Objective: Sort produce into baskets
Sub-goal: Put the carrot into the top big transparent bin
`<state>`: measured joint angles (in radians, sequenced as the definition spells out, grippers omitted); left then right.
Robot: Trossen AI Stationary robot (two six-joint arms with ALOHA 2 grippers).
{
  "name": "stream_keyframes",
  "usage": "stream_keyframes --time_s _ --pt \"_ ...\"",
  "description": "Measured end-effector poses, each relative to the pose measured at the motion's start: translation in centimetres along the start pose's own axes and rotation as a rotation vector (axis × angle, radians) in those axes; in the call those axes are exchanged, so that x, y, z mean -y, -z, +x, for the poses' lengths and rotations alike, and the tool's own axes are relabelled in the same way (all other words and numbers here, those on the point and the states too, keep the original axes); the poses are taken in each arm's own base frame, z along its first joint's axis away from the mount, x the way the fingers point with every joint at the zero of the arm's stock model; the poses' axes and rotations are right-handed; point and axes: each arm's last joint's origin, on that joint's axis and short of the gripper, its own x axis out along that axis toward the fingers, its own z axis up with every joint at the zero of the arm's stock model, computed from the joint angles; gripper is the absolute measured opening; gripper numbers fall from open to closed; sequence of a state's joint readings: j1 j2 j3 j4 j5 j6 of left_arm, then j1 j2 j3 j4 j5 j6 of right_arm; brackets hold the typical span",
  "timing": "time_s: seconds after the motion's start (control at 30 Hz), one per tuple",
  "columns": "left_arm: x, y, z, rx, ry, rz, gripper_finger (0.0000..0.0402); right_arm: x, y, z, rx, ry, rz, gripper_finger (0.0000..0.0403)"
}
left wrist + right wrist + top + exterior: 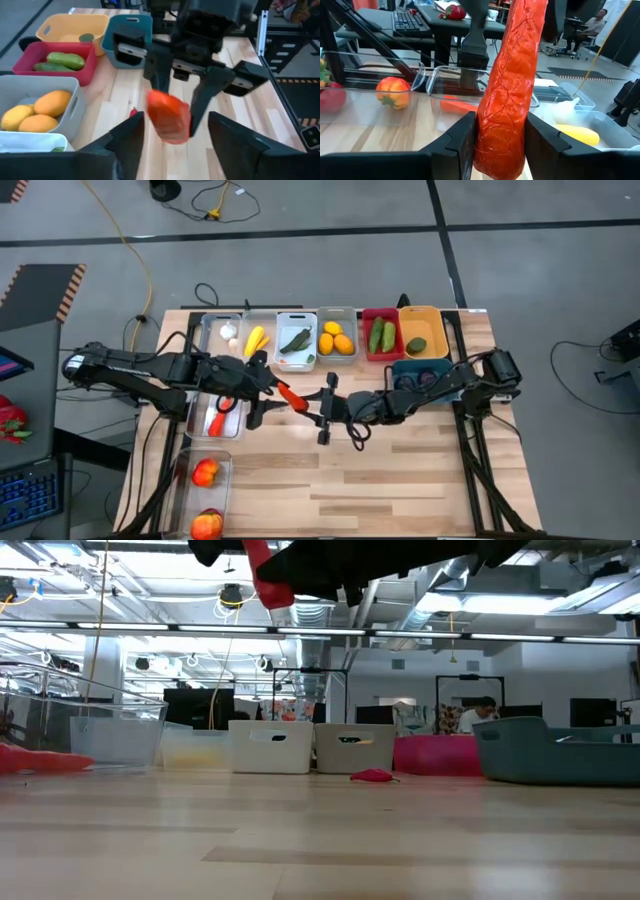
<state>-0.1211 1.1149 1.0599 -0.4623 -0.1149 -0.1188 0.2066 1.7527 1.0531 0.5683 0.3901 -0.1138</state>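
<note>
Grey concrete floor (330,205) with dark seam lines; yellow cable (120,240) trailing across. Hazard-striped mat (45,290) beside a desk carrying a keyboard (25,490). Beyond: exposed ceiling ducts (400,600), strip lights (300,632), monitors (590,712), a seated person (475,715).

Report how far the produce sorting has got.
Mostly done: the back row bins already hold lemons, green pieces, orange fruit and cucumbers. In hand: a long red-orange vegetable held above mid-table, the right gripper shut on it, the left gripper open around its other end, apparently a handover. Left: that vegetable to bin, plus a small red piece loose on the table.
</note>
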Motion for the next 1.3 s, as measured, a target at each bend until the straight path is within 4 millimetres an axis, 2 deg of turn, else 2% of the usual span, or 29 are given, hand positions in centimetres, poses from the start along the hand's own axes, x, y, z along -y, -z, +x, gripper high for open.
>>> stream_keyframes --time_s 0.27,0.5,0.83,1.07,1.17,1.3 --pt "0.0 -0.1 0.0 0.006 -0.005 0.0 0.0113 0.0 0.0 0.0 -0.001 0.0 0.0 0.0167" --pt "0.0 -0.1 0.0 0.006 -0.005 -0.001 0.0063 0.0 0.0 0.0 -0.001 -0.001 0.0 0.0167" --pt "0.0 -0.1 0.0 0.006 -0.005 -0.001 0.0059 0.0 0.0 0.0 -0.003 0.0 0.0 0.0172" --pt "0.0 0.0 0.0 -0.003 -0.006 -0.025 0.0059 0.0 0.0 0.0 -0.003 0.0 0.003 0.0239" --pt "-0.1 0.2 -0.8 -0.063 -0.015 -0.018 0.0059 0.0 0.1 0.0 -0.006 0.001 0.036 0.0263" --pt "-0.5 -0.2 -2.9 -0.155 -0.057 -0.039 0.0059 0.3 0.3 0.1 -0.027 0.007 0.055 0.0271"
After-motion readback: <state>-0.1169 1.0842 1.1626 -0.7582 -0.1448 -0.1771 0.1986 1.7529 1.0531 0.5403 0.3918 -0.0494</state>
